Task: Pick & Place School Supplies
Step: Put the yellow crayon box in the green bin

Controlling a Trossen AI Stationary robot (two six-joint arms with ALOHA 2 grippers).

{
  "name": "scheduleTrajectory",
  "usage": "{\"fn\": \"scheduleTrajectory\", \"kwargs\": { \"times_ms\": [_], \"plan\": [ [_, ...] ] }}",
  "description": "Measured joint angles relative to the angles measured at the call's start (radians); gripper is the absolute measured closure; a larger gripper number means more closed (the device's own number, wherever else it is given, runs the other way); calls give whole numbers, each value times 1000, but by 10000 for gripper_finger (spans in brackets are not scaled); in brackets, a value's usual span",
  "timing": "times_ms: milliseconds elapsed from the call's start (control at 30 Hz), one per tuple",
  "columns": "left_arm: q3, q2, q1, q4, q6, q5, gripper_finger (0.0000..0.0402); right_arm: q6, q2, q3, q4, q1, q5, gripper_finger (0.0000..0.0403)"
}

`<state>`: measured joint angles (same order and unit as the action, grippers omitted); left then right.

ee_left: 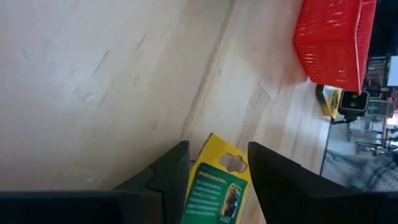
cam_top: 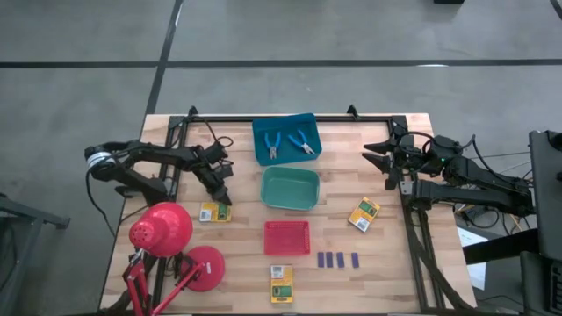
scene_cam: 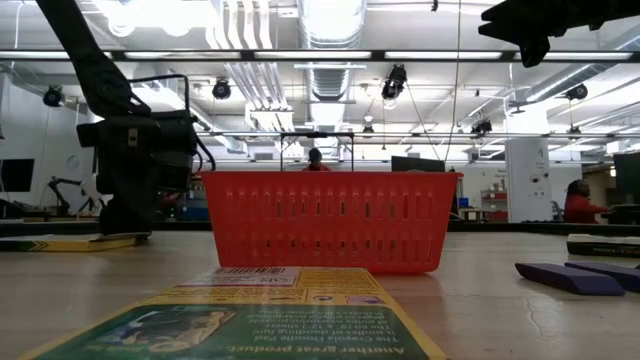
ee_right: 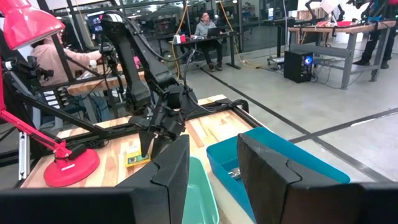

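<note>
I have the left hand down over a flat yellow-and-green box on the pale wooden tabletop, just beside the glossy red lamp. In the left wrist view its two dark fingers stand apart with the box's yellow hang-tab end between them, spread and not yet pinching the card. The right hand hangs above the tabletop's far right corner, well apart from everything; its blocky fingers stand apart with nothing between them. A second box lies tilted on the right side, and a third box lies flat at the near edge, its printed face filling the low view. Four small dark purple blocks sit in a neat row near the red tray, a shallow mesh-walled plastic basket in the middle. Behind it lies the smooth, rounded green tray, and farther back the blue tray holds two blue-handled scissor-like tools, side by side. Black metal rails frame the tabletop's sides and back.
</note>
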<state>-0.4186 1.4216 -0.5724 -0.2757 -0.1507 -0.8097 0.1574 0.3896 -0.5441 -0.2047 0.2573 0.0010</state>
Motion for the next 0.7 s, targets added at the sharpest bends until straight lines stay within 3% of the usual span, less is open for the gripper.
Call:
{"fn": "scheduleTrajectory", "kwargs": {
  "times_ms": [467,700],
  "plan": [
    [-46,3,49,164,-95,48,234,0,0,0,0,0,0,275],
    [-106,-10,148,86,-340,271,234,0,0,0,0,0,0,275]
  ]
}}
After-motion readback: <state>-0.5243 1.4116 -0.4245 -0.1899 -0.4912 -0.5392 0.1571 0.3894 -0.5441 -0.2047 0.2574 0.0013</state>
